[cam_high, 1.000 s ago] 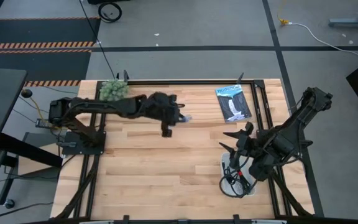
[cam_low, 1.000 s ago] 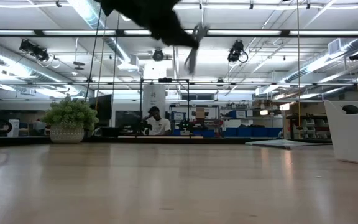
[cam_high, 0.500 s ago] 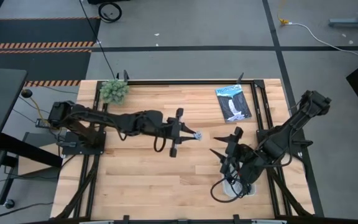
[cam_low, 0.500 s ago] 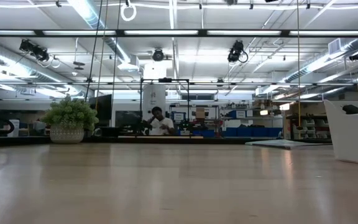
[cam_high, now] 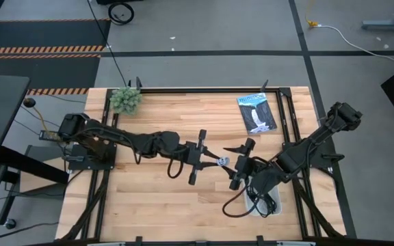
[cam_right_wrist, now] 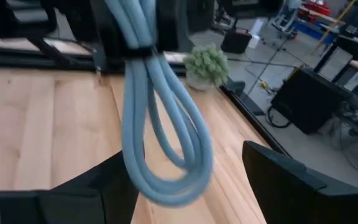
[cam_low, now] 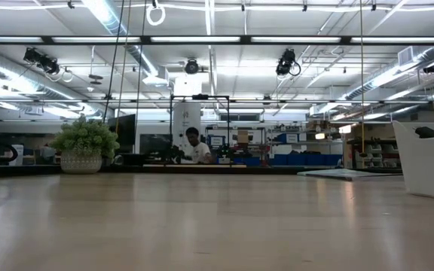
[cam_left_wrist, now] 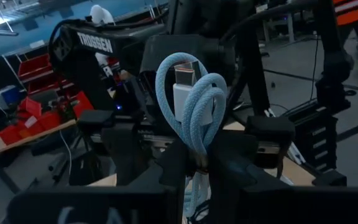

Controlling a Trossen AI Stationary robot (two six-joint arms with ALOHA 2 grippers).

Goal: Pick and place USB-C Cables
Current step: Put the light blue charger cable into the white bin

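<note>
A small light blue coiled USB-C cable (cam_high: 221, 162) hangs in the air over the middle of the table, held by my left gripper (cam_high: 211, 160), which reaches in from the table's left. In the left wrist view its loops and white plug (cam_left_wrist: 190, 93) stick out past the fingers. My right gripper (cam_high: 241, 165) faces it from the right, open. In the right wrist view its two fingers stand on either side of the cable's free loops (cam_right_wrist: 169, 134); whether they touch, I cannot tell. Black cables (cam_high: 255, 203) lie in a white bin. My left gripper is shut on the light blue cable at the bound waist of its coil (cam_left_wrist: 199, 160), several strands pinched between the two fingers. The fingers come level from the table's left. The coil is lifted clear of the table, its loops reaching out toward my right gripper.
A white bin (cam_high: 273, 205) sits near the table's right near corner, under my right arm. A flat black-and-blue packet (cam_high: 256, 113) lies at the far right. A green plant ball (cam_high: 125, 100) stands at the far left corner. Bare wood stretches along the near left.
My left gripper has carried the blue cable from the far middle toward the right and near edge. My right gripper has left the bin and moved left toward the cable, staying open, until its fingers flank the loops.
</note>
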